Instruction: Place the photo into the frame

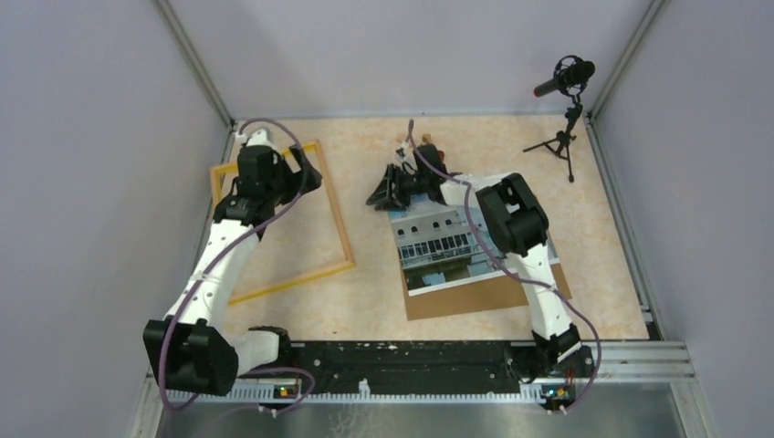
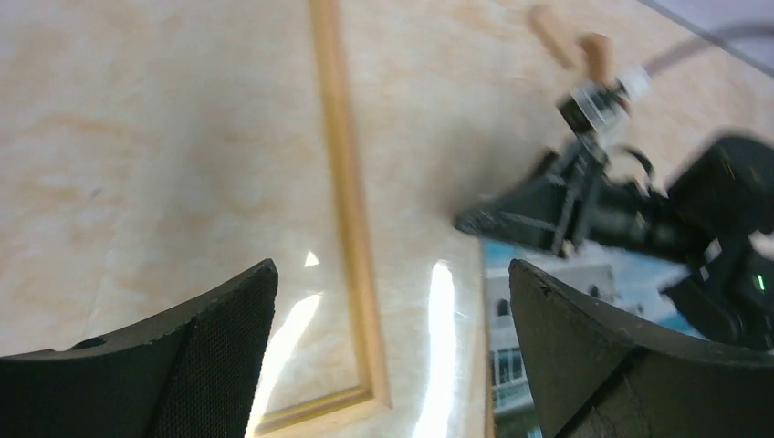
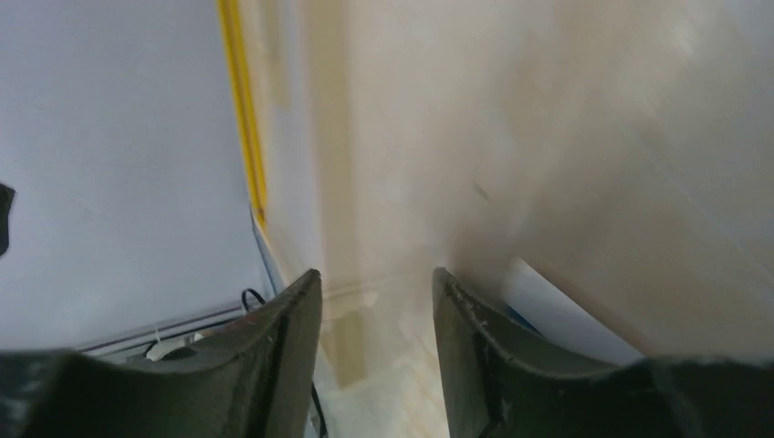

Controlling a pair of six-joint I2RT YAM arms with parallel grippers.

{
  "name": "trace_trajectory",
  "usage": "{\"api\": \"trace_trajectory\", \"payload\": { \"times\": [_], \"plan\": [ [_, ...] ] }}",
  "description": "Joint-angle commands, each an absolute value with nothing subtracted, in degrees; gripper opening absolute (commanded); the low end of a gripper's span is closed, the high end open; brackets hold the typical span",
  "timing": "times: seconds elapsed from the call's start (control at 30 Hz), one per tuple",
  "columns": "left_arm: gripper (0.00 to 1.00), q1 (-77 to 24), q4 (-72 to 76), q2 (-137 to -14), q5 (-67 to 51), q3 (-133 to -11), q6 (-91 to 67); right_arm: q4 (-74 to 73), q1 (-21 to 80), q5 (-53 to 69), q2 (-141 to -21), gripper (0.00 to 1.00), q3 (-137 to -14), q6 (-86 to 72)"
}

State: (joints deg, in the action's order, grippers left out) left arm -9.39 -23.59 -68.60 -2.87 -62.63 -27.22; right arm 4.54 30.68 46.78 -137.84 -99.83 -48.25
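Observation:
The photo (image 1: pixel 436 248), a print of a white building, lies flat on a brown backing board (image 1: pixel 484 297) right of centre. My right gripper (image 1: pixel 383 193) hovers at the photo's far left corner. In the right wrist view its jaws (image 3: pixel 376 278) stand apart with nothing between them, and a white edge of the photo (image 3: pixel 557 315) shows just right of them. The yellow-orange frame (image 1: pixel 339 228) lies empty on the table at the left. My left gripper (image 1: pixel 308 175) hangs wide open over the frame's far part. Between its fingers (image 2: pixel 392 274) I see the frame's right bar (image 2: pixel 345 182) and the photo (image 2: pixel 507 365).
A microphone on a small tripod (image 1: pixel 566 87) stands at the back right corner. Small wooden pieces (image 2: pixel 570 41) lie near the back wall behind my right gripper. Grey walls close in the table on three sides. A metal rail (image 1: pixel 621 356) runs along the near edge.

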Motion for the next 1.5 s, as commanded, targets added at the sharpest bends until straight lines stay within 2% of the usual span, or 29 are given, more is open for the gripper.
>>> {"api": "trace_trajectory", "payload": {
  "times": [0.0, 0.1, 0.3, 0.37, 0.47, 0.7, 0.83, 0.87, 0.97, 1.13, 1.23, 1.37, 1.47],
  "plan": [
    [0.98, -2.92, -20.84, -66.22, 6.15, -57.86, -36.32, 27.98, 31.75, 39.14, -130.10, 0.52, -83.73, -60.52],
    [0.98, 0.32, -21.53, -68.61, 9.24, -56.86, -40.12, 35.40, 32.42, 34.66, -128.17, 0.58, -77.14, -63.88],
    [0.98, 4.93, -19.58, -77.87, 16.80, -58.29, -34.71, 47.26, 33.39, 30.66, -128.06, 0.58, -69.31, -69.89],
    [0.98, 6.72, -14.83, -80.68, 10.01, -56.38, -32.22, 47.33, 33.85, 29.28, -127.41, 0.58, -68.18, -69.66],
    [0.98, 7.07, -11.93, -83.96, 7.51, -56.27, -30.87, 47.19, 34.34, 27.06, -126.61, 0.56, -66.99, -68.86],
    [0.98, 7.34, -7.54, -88.03, -1.10, -59.97, -28.76, 48.49, 34.06, 24.92, -128.36, 0.28, -67.82, -69.42],
    [0.98, 8.14, -6.47, -94.22, -2.76, -66.23, -28.29, 47.85, 33.46, 26.96, -129.75, 0.02, -70.01, -69.06],
    [0.98, 8.14, -6.59, -96.30, -2.96, -68.30, -28.75, 47.22, 33.30, 27.51, -129.73, 0.00, -70.24, -68.74],
    [0.95, 8.06, -5.98, -102.25, -3.11, -74.72, -29.01, 44.59, 32.93, 29.59, -128.30, 0.00, -70.57, -66.42],
    [0.88, 9.25, -2.52, -111.49, 1.18, -81.85, -32.13, 29.83, 32.83, 31.55, -126.92, 0.00, -76.37, -56.87],
    [0.88, 9.88, -0.53, -116.61, 0.31, -85.33, -33.49, 26.22, 32.46, 33.33, -127.24, 0.00, -78.73, -54.99],
    [0.88, 10.11, 7.76, -121.20, -6.82, -87.32, -31.89, 21.67, 31.62, 34.53, -126.85, 0.00, -80.43, -52.28],
    [0.88, 10.12, 10.88, -121.97, -6.18, -86.53, -32.60, 19.16, 30.60, 35.44, -126.05, 0.00, -80.28, -50.83]
  ]
}}
